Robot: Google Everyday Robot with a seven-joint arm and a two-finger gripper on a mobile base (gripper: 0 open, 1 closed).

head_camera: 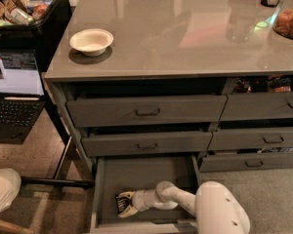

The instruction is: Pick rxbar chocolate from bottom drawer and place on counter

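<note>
One gripper [125, 204], bottom centre-left of frame, down inside the bottom drawer [146, 172], fingers clamped on the rxbar chocolate [120, 203] near the left wall

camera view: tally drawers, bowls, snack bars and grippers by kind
dark grey drawers: 6, the wide bottom drawer pulled open
round white bowl on the glossy grey-beige counter: 1
small black rxbar chocolate in that drawer: 1
two-finger gripper at the bar in that drawer: 1
total: 9
</note>
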